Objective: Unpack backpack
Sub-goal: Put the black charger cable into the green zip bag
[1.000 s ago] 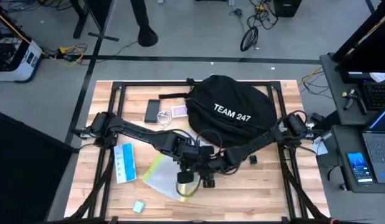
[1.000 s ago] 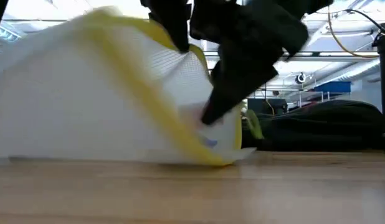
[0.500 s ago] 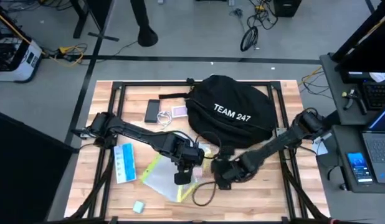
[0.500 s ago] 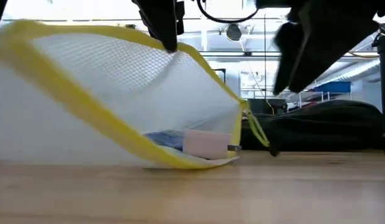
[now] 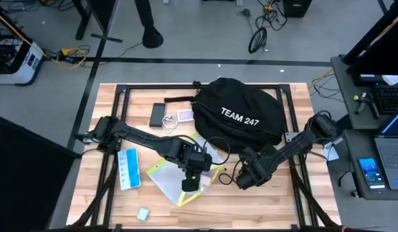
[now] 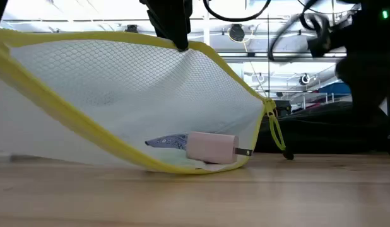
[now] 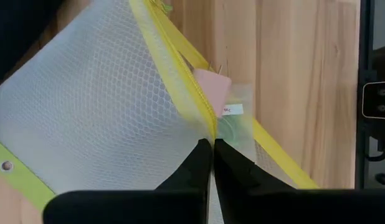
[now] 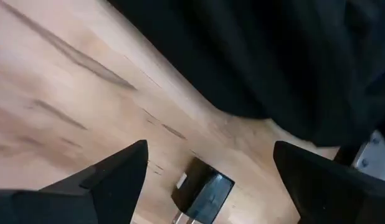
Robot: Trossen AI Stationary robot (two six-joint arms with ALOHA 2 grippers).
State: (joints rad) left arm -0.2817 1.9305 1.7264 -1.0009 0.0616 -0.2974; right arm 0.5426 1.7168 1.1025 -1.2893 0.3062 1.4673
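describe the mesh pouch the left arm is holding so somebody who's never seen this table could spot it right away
Start at the black backpack at the table's back middle and look in front of it, toward the table's middle. The pouch lies there, its edge pinched in the left gripper. It is the only see-through white mesh bag with yellow trim, and a pink charger shows inside; the flat blue packet beside it is opaque.

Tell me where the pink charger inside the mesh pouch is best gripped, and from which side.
Probably across the pink charger's flat body, coming through the pouch's open mouth on the front side, away from the backpack. The left gripper pinches the yellow zipper edge and holds that mouth up; the charger lies low on the table, prongs toward the opening.
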